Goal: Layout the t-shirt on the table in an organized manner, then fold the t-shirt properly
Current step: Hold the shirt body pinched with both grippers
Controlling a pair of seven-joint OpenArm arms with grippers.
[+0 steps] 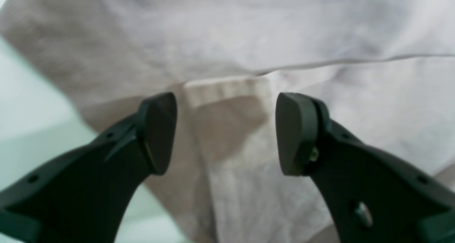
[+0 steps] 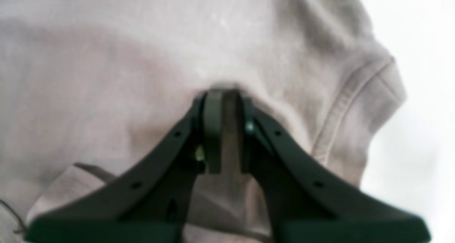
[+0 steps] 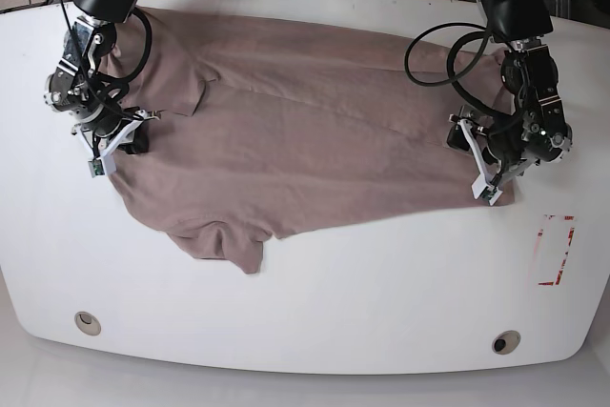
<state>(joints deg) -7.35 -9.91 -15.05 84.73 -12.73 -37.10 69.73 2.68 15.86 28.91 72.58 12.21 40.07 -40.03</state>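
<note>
Already the t-shirt [image 3: 315,140] lies spread across the far half of the table [image 3: 315,321], running from the far left corner toward the right edge, with one sleeve drooping toward the near edge and a bare glossy stretch in front of it. It looks light and limp, the sort of cloth that sags from whatever point lifts it and wrinkles at a touch, so I would judge corners and hems the sensible places to take it, with both ends moved together to keep it flat. Over by the left edge the right gripper [image 2: 224,93] has its jaws pressed together on a small raised pinch of fabric near the sleeve, whose stitched hem curves just beside it. Near the right edge the left gripper [image 1: 225,133] hangs with its jaws spread wide, nothing between them, over a turned-back corner of the shirt where a paler hem band shows. The cloth is matte, dusty mauve and softly creased; the tabletop is hard, white and shiny, with rounded corners, so the shirt should slide on it easily. A red-and-white tape rectangle [image 3: 556,250] sits by the right edge, clear of the fabric.
</note>
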